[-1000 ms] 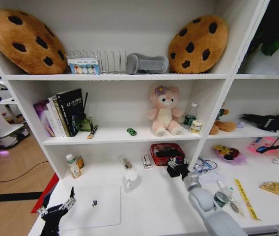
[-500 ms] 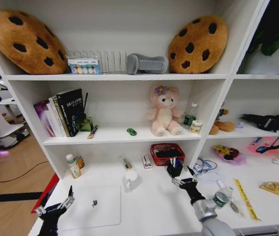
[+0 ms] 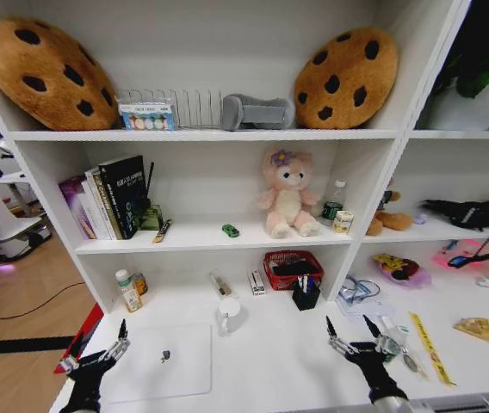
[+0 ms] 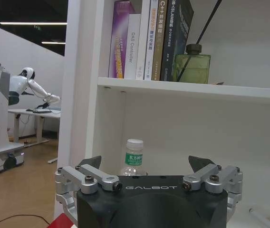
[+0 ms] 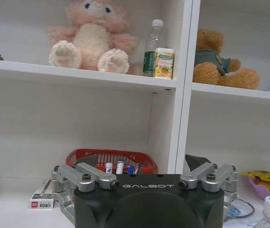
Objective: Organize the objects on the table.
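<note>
The slim silver-white laptop [image 3: 163, 361] lies shut on the white table [image 3: 270, 353] at the front left. My left gripper [image 3: 95, 351] hovers open at its left edge, and the left wrist view shows that gripper [image 4: 145, 164] facing the clear white-capped bottle [image 4: 134, 159], which stands at the back left [image 3: 127, 291]. My right gripper [image 3: 348, 331] is open and empty over the table's front right, a short way in front of the black pen holder [image 3: 305, 294]. The tiny green toy car [image 3: 230, 230] sits on the middle shelf. In the right wrist view the right gripper [image 5: 142, 161] faces the red basket [image 5: 111, 159].
A red basket [image 3: 292, 267] sits behind the pen holder. A white cup [image 3: 229, 310] and a small box [image 3: 256, 282] stand mid-table. Cables, a round tin [image 3: 388, 346] and a yellow strip [image 3: 430, 344] lie right of my right gripper. Books [image 3: 111, 196] and a pink plush [image 3: 287, 194] fill the shelf.
My right gripper has drawn back from the pen holder toward the table's front edge and now stands open. The left gripper has risen slightly.
</note>
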